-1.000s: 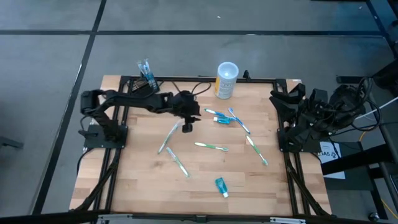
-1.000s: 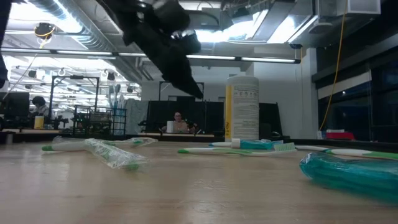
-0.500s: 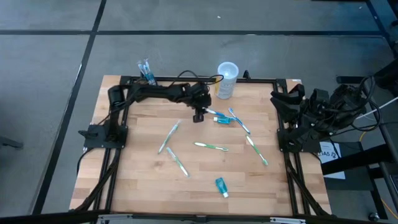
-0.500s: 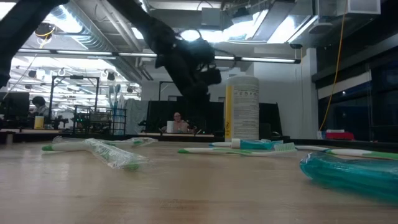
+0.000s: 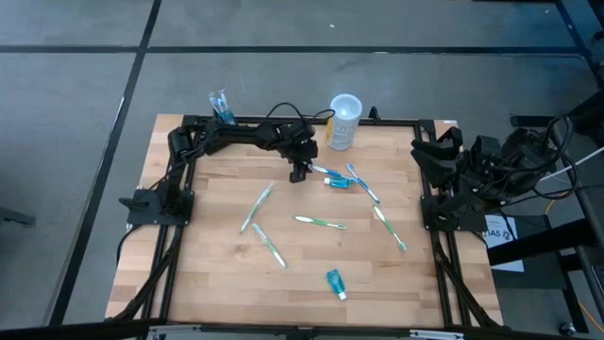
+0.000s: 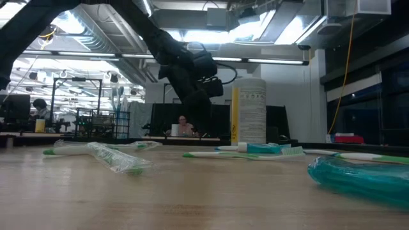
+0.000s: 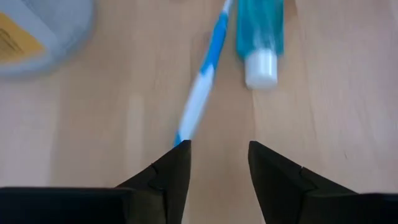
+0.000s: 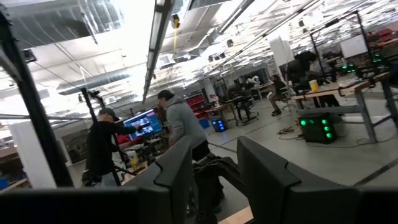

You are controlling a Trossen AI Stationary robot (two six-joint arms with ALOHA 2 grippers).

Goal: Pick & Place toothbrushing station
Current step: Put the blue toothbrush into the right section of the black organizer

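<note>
- The toothbrushing station (image 5: 220,107), a small black rectangular holder block with blue-and-white brushes standing upright in it, sits at the worktop's (image 5: 217,274) 11 o'clock corner, on the frame edge.
- By my reading the task is early: several brushes lie loose across the wooden worktop, so most of the placing is left.
- The left end effector (image 7: 217,155) hovers near 12 o'clock, its two dark fingers a narrow gap apart and holding nothing.
- Just beyond its tips lie a slim blue-and-white plastic toothbrush (image 7: 202,87) and a small teal toothpaste tube with a white cap (image 7: 260,38), side by side.
- A white-and-yellow cylindrical cup (image 5: 343,121) stands at 12 o'clock, near that arm.
- The right end effector (image 8: 214,165) waits folded off the 3 o'clock edge, fingers slightly parted and empty.
</note>
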